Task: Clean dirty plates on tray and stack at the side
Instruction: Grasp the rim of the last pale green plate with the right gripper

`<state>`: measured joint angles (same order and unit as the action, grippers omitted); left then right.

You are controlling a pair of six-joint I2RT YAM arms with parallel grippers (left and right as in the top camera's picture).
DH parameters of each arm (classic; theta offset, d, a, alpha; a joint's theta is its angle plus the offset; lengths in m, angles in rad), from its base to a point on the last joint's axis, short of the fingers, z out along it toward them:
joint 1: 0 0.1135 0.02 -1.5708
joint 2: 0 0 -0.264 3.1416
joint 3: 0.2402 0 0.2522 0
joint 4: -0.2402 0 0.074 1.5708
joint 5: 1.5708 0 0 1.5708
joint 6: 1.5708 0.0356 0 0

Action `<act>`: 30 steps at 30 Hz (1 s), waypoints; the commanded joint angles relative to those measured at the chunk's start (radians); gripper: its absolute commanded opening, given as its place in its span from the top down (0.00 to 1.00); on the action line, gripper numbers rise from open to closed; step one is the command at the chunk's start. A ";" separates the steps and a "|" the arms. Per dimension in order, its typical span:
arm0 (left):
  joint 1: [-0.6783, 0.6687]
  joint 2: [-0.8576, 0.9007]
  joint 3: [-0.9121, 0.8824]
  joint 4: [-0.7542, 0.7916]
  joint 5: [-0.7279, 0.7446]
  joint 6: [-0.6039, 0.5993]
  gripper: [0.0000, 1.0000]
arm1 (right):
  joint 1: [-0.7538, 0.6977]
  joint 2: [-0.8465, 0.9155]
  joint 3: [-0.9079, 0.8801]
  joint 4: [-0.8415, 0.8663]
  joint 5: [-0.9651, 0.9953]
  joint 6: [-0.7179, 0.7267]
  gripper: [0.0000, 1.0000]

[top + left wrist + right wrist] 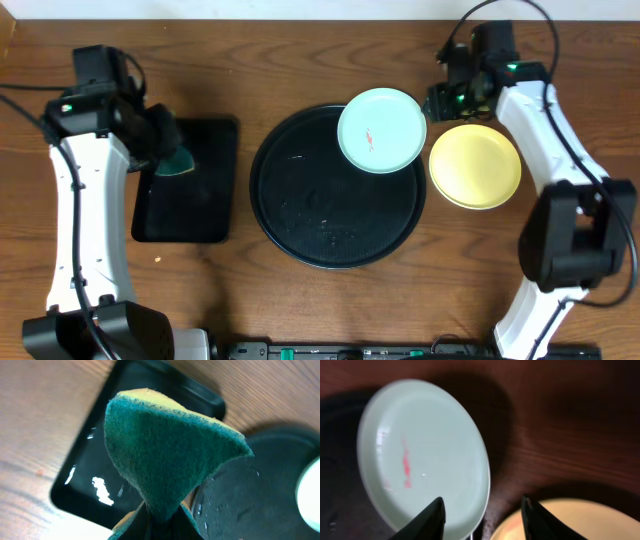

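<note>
Looking from overhead, the smeared blue-green plate (381, 130) overhangs the tray (300, 200) at its far-right rim, just left of the right hand (446, 100), the nearer arm.

Left wrist: the left hand (157, 525) pinches a sponge (165, 445).

Right wrist: the right hand is spread, with the plate's rim just ahead.

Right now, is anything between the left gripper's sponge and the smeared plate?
Nothing visible. Between the sponge and the blue-green plate lie only the right part of the black rectangular tray, wood table and the floor of the round black tray.
</note>
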<state>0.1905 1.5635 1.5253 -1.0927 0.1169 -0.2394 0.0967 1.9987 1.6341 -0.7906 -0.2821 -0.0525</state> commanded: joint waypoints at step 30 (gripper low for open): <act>-0.043 0.051 -0.020 0.001 0.006 -0.002 0.92 | 0.174 0.074 0.010 -0.105 -0.089 0.192 0.99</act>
<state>0.1566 1.6142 1.5135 -1.0927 0.1249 -0.2008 0.2207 2.1090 1.6356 -0.8803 -0.3229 0.0017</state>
